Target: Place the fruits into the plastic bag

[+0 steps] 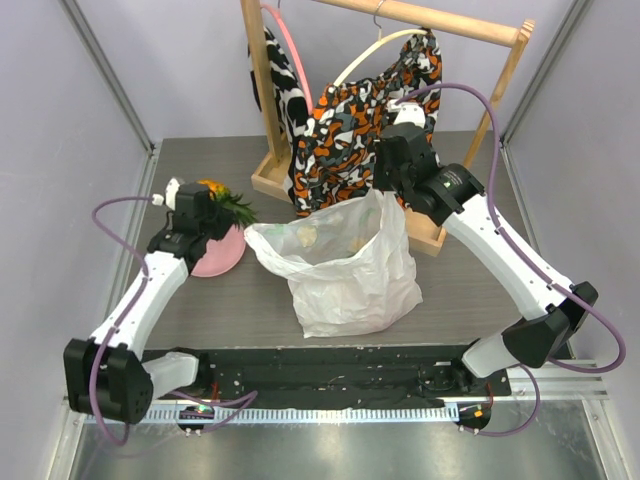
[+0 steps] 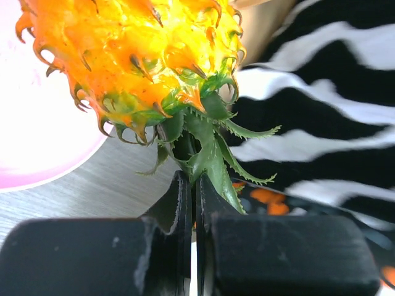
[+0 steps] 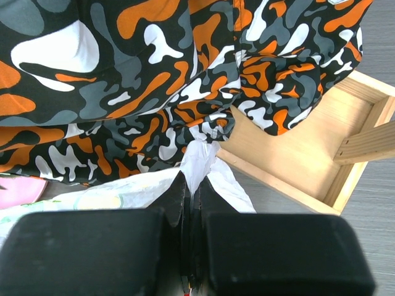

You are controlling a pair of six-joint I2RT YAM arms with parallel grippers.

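Left hand (image 2: 194, 185): gripped pineapple (image 2: 136, 55) by crown, body beyond my fingertips; plastic bag (image 1: 345, 275) lay rightward, rim pinched by my right hand (image 3: 190, 188).

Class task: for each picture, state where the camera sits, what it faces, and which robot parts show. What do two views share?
Top external: above and behind, looking down on the table; left arm and right arm show.
Left wrist: on the left arm, facing the pineapple; left gripper shut on its crown.
Right wrist: on the right arm, facing the patterned cloth; right gripper pinching the plastic bag.
Shared: pineapple, top and left wrist.
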